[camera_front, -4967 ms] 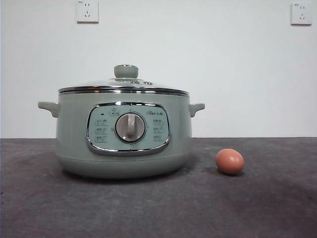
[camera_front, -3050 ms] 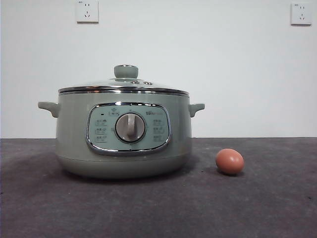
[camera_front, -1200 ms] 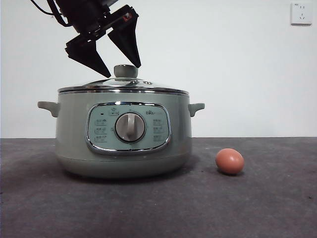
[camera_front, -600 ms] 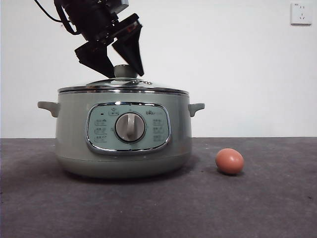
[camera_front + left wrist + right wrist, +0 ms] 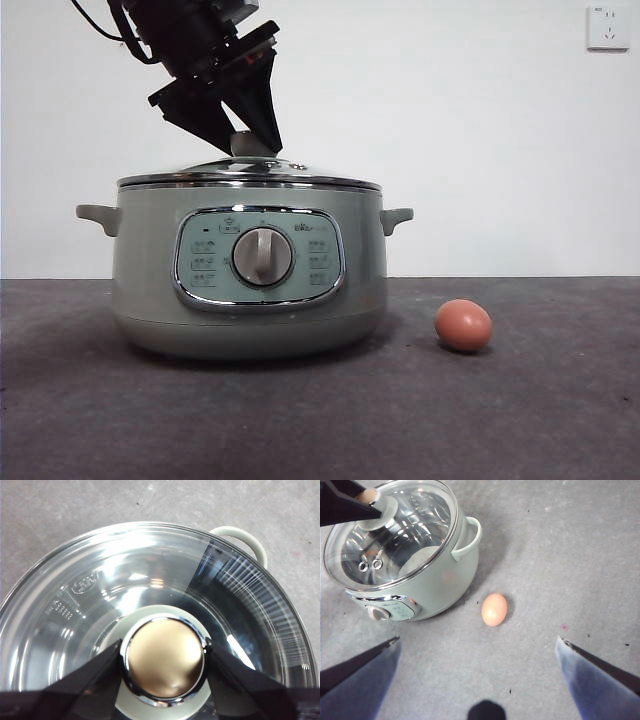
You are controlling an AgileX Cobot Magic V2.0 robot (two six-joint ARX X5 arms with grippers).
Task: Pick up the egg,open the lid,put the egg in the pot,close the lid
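The pale green pot (image 5: pixel 150 280) stands left of centre with the glass lid (image 5: pixel 300 178) resting on it. My left gripper (image 5: pixel 250 140) comes down from the upper left, its jaws closed against both sides of the lid's knob (image 5: pixel 164 657). The lid (image 5: pixel 100 580) fills the left wrist view. The brown-orange egg (image 5: pixel 463 325) lies on the table to the right of the pot, apart from it. My right gripper (image 5: pixel 477 639) is open and empty, high above the table, looking down on the egg (image 5: pixel 494 609), the pot (image 5: pixel 445 580) and the left gripper (image 5: pixel 350 502).
The table is a dark grey mat (image 5: pixel 320 420). A white wall with a socket (image 5: pixel 608 27) stands behind. The pot's side handles (image 5: pixel 396 218) stick out on both sides.
The left gripper has come in from the left over the lid, and its jaws have drawn together around the knob. The egg, pot and lid have not moved.
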